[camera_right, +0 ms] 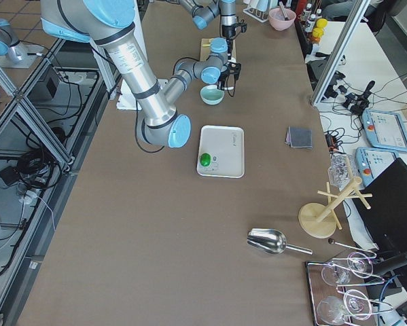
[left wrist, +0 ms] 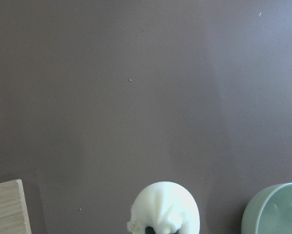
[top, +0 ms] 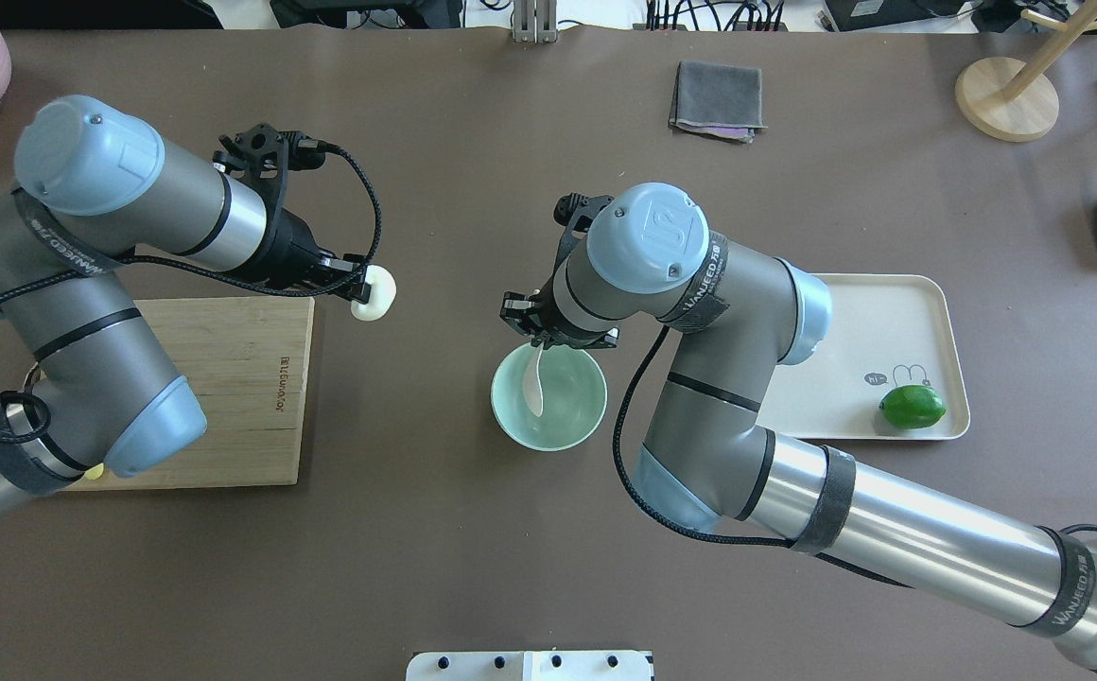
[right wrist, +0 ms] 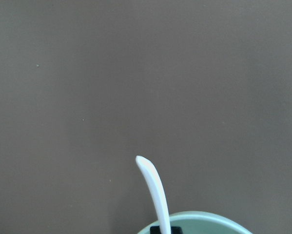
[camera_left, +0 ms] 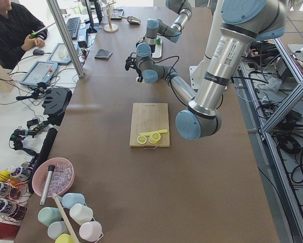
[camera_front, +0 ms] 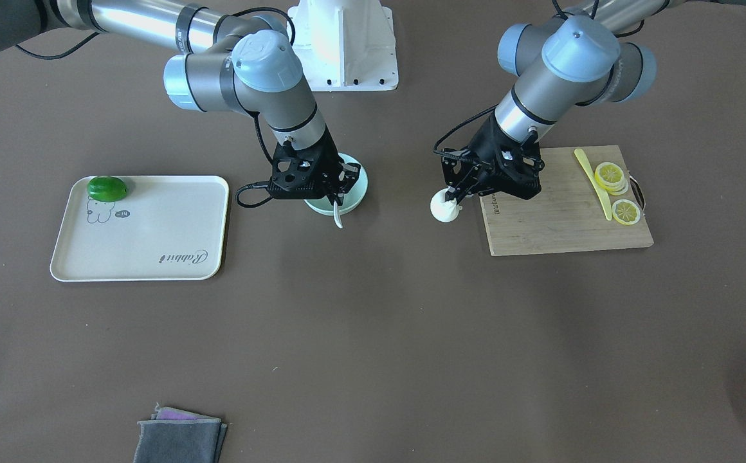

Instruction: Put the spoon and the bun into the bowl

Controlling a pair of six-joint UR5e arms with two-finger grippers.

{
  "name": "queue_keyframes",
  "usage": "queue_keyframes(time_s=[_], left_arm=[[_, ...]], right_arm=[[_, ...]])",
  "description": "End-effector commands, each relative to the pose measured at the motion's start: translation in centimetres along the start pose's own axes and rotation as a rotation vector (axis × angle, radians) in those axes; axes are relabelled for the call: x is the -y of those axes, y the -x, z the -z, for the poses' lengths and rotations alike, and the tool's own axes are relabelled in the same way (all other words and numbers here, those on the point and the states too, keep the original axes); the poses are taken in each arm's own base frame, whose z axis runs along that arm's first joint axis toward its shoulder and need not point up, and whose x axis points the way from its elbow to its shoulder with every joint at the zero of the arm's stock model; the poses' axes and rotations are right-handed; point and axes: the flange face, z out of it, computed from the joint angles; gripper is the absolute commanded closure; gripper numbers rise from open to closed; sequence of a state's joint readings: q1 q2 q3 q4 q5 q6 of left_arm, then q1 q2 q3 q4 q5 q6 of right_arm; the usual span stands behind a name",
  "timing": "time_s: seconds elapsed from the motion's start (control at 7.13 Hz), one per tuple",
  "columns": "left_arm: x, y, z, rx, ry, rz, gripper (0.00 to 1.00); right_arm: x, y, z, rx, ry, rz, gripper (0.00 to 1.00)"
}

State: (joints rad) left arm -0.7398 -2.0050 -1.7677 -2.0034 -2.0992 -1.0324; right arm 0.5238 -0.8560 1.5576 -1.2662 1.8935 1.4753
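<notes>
Brown desk point(top: 511, 549): right end effector point(top: 537, 333) clamps a cream-white curved soup spoon point(top: 535, 383) inside the round pale mint-green bowl point(top: 503, 416), unreleased; left end effector point(top: 356, 288) grips the white pleated bun point(top: 374, 293), undelivered, left of the bowl.

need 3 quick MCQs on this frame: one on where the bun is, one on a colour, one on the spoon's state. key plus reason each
1. Where is the bun?
A. Held in the left jaws above the table, between the cutting board and the bowl
B. Lying on the cutting board
C. Inside the bowl

2. What colour is the fruit on the tray?
A. Red
B. Green
C. Yellow

3. What state is the spoon in?
A. Lying flat on the tray
B. Lying on the cutting board
C. Gripped in the right jaws over the bowl

Key:
1 A: the overhead view shows the bun pinched just past the board's edge, short of the bowl.
2 B: it is bright green against the cream tray.
3 C: the jaws clamp its handle and the scoop hangs over the bowl.
</notes>
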Motion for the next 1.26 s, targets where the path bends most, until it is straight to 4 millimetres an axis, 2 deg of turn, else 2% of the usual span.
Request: queue_keyframes(time_s=[0.0,0.14,0.28,0.42,0.56,0.7,0.98,1.12], left_arm=[[0.0,0.1,-0.1,0.002,0.001,0.002,1.00],[0.0,-0.4,-0.2,-0.003,0.001,-0.001,1.00],[0.0,-1.3,0.3,-0.020,-0.005,0.036,1.00],[0.6,-4.8,0.9,-0.065,-0.015,0.103,1.00],[-0.5,-7.2,0.5,-0.094,0.002,0.124,1.00],[-1.6,-10.4,-0.4,-0.120,0.011,0.142,1.00],[-5.4,-17.3,-3.7,-0.142,-0.026,0.135,1.00],[-5.9,-19.3,-5.8,-0.130,-0.028,0.147,1.00]], right_arm=[[-0.3,-1.3,1.1,0.012,0.018,0.009,0.00],[1.2,-3.2,3.3,0.028,0.048,0.000,0.00],[3.8,-5.0,5.7,0.045,0.071,-0.010,0.00],[5.9,-7.6,8.3,0.055,0.055,-0.020,0.00],[7.4,-12.2,10.4,0.026,0.034,0.008,0.00],[8.9,-16.7,12.3,-0.023,0.037,0.133,0.00],[12.3,-22.8,13.6,-0.117,0.035,0.254,0.00],[13.3,-24.9,14.2,-0.145,0.037,0.291,0.00]])
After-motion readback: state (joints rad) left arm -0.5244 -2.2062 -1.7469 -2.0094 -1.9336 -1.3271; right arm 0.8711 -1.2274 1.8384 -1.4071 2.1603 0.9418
